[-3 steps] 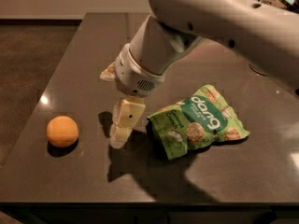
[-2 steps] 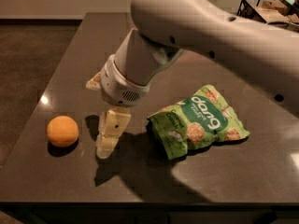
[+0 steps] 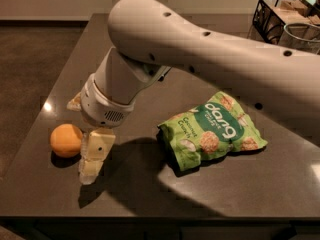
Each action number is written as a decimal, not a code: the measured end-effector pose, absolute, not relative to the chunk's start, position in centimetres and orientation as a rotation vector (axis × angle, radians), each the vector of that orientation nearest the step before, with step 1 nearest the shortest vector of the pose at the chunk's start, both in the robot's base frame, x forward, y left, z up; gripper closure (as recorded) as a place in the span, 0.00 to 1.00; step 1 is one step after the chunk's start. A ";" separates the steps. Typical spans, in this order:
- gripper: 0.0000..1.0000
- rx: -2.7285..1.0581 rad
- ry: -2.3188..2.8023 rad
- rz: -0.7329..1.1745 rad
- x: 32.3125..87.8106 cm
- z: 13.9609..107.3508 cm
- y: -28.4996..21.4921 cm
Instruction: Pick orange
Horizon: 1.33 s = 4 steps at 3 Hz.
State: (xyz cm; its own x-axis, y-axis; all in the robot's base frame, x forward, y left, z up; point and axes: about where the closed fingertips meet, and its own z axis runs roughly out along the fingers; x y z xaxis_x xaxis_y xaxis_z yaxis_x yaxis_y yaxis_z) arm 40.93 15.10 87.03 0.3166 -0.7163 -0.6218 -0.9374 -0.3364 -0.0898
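- While the scene is lit dimly, a dark worktop [image 3: 240, 194] is seen filling most of the view, with a brown floor [image 3: 30, 59] shown beyond its left edge.
- A thick, pale robot arm [image 3: 210, 54] is stretched in from the right across the worktop and bent downward towards the front left corner.
- A green snack bag [image 3: 212, 131] is laid flat on the worktop right of centre, under the arm and well apart from the fruit.
- A black wire basket [image 3: 265, 16] is seen at the far right corner, partly cut off by the frame.
- The gripper [image 3: 82, 144] is held low over the front left of the worktop, below a white ribbed wrist.
- Its fingers [image 3: 97, 146] are spread: one pale finger is pointed down to the worktop just right of the fruit, and the other is glimpsed at the far side of the wrist, well apart from the first. Nothing is pinched.
- The orange [image 3: 66, 140] is found resting on the worktop near the left edge, just beside the lower finger; contact between the two cannot be made out.
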 end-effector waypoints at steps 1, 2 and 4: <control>0.00 -2.172 1.424 0.714 40.8 86.3 17.5; 0.00 -2.187 1.414 0.732 41.0 85.6 18.6; 0.42 -2.215 1.435 0.722 42.5 84.9 18.4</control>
